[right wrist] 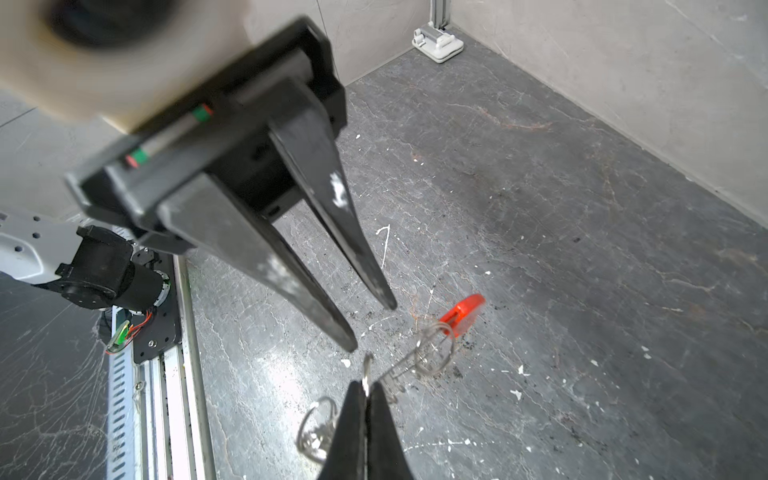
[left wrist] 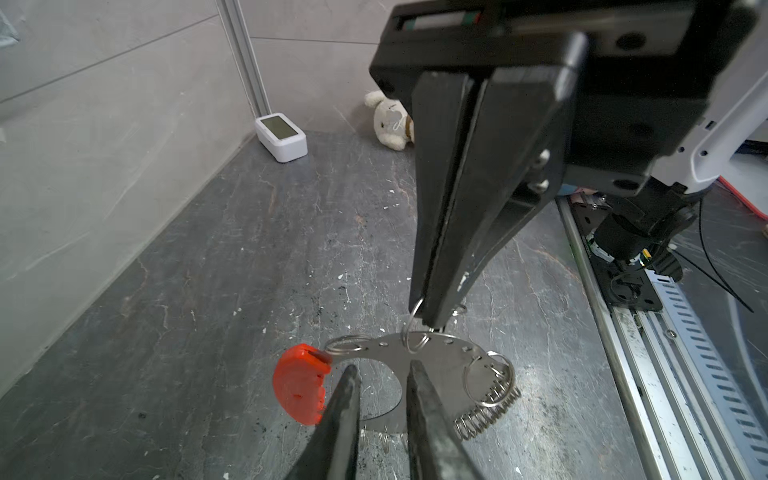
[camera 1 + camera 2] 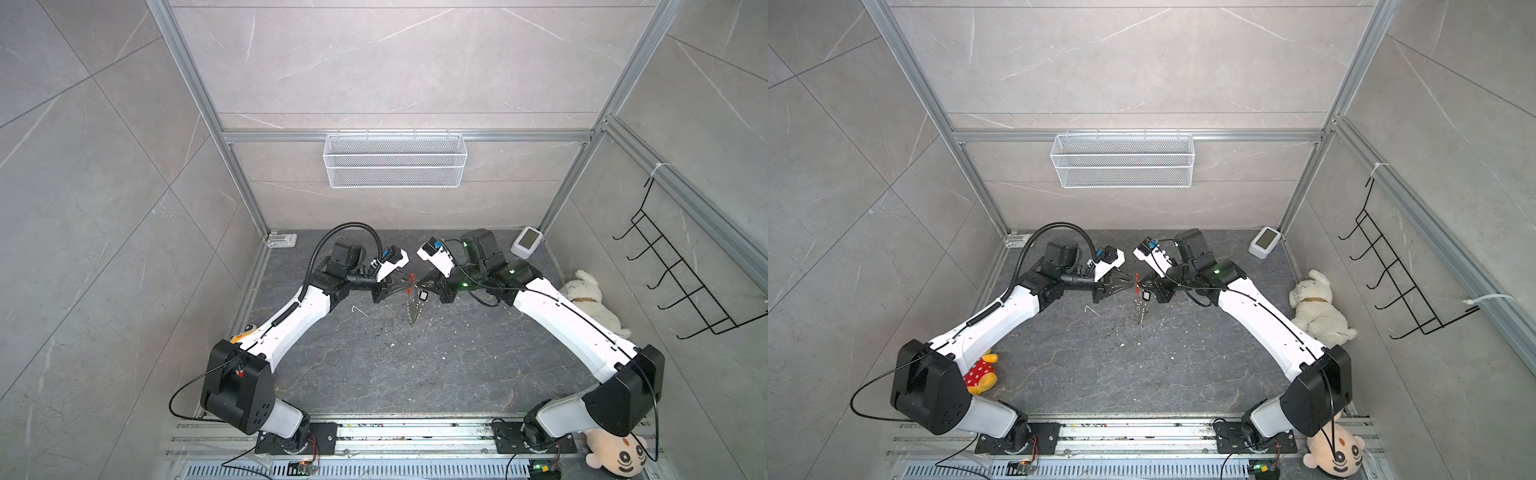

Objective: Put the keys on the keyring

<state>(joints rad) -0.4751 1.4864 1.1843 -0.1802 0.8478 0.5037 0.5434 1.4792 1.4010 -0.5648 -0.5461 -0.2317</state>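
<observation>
In both top views the left gripper (image 3: 405,284) (image 3: 1130,282) and the right gripper (image 3: 417,286) (image 3: 1140,286) are seen tip to tip above the dark tabletop (image 3: 374,365). Between them the keyring (image 3: 412,309) (image 3: 1137,307) hangs edge-on, so only red bits and a dangling silver strip can be made out. The keys (image 3: 424,296) (image 3: 1147,296), a black tag with a white face, are seen just beside the right gripper; whether they are attached cannot be told.

In the left wrist view the keyring (image 2: 436,357) is shown as a flat silver crescent with a row of holes and a red end piece (image 2: 297,386). It is partly covered by the left gripper (image 2: 382,365), whose jaws are set narrowly apart with nothing held. The right gripper (image 2: 432,320) is pressed shut on a small ring (image 2: 405,328) threaded through one hole. The tag is hidden here.

In the right wrist view the left gripper (image 1: 370,325) is blurred, with its tips apart. The small ring (image 1: 366,370) is pinched at the closed tips of the right gripper (image 1: 365,384).
</observation>
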